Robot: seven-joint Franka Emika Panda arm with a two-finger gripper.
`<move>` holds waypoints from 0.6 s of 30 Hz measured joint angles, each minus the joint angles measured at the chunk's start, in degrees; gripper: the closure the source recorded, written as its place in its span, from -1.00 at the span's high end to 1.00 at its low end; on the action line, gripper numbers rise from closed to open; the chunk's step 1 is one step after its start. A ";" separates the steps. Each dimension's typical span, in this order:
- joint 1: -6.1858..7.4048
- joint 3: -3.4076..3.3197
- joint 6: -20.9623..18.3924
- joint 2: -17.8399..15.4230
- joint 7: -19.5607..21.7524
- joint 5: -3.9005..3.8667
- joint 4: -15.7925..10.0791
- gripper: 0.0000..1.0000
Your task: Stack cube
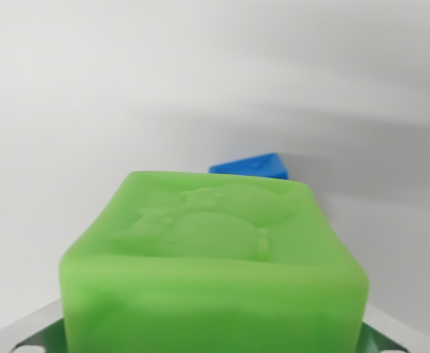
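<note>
The green cube [213,268] fills the lower middle of the wrist view, close under the camera, with metal parts of the gripper [215,342] showing at the view's bottom left and bottom right on either side of it; I judge the gripper clamped on this cube, though the fingertips themselves are hidden behind it. Straight beyond it, and slightly toward the wrist view's right, a corner of the blue cube [253,166] peeks over the green cube's far top edge, resting on the pale worktop [90,95]. The green cube looks glossy and soft-edged, with a raised figure moulded on top (its outline is too blurred to name).
</note>
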 joint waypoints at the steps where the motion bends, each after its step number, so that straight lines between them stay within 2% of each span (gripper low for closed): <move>1: -0.11 -0.08 -0.08 -0.21 -0.56 0.00 -0.12 -1.00; 18: -1.73 -1.55 -1.40 -3.45 -9.35 0.00 -2.11 -1.00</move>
